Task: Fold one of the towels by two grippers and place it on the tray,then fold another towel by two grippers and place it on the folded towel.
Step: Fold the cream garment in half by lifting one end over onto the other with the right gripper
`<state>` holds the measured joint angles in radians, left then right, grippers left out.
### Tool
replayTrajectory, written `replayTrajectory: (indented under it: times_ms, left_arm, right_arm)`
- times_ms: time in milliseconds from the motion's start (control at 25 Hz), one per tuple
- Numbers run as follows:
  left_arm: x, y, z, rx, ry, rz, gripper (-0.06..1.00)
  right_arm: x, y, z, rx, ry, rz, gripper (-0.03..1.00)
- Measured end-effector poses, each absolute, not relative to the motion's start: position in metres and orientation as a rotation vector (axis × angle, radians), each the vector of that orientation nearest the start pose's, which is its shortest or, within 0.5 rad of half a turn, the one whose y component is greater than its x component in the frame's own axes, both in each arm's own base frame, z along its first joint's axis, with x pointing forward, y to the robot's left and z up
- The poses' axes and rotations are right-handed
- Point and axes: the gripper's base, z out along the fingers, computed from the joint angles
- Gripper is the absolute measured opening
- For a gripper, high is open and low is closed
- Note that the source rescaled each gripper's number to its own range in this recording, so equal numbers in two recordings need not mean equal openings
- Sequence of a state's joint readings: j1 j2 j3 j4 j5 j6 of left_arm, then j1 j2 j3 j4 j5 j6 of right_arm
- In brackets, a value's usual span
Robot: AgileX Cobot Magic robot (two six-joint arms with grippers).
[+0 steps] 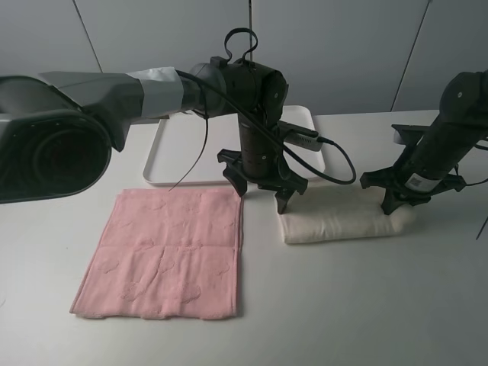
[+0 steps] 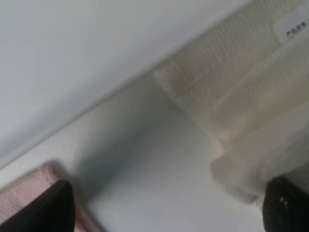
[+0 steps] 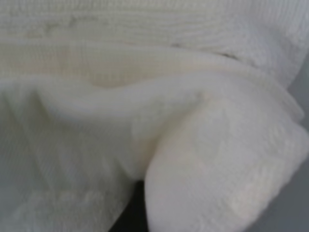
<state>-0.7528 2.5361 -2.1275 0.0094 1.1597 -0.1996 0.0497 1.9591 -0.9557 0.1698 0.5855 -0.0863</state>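
White tabletop (image 1: 366, 305), pale grey panelled wall (image 1: 351, 46) behind, thin dark seams, soft even light

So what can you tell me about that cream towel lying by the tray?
The cream towel is soft off-white terry cloth, folded into a long, narrow, slightly puffy strip. It lies on the white table just in front of the tray, apart from the pink towel. A small printed label shows near one corner. The right gripper is closed on its right end, bunching the cloth. The open left gripper has one finger at its left end.
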Motion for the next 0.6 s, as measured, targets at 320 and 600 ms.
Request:
replayTrajectory:
  times_ms: [320,600]
  left_arm:
    - [0.371,-0.346,0.103,0.841,2.939,-0.048,1.0]
    - [0.372,-0.345,0.103,0.845,2.93,-0.034,1.0]
  right_arm:
    - [0.308,0.025,0.13,-0.013,3.057,0.173,0.08]
    - [0.305,0.034,0.142,0.086,3.036,0.331,0.08]
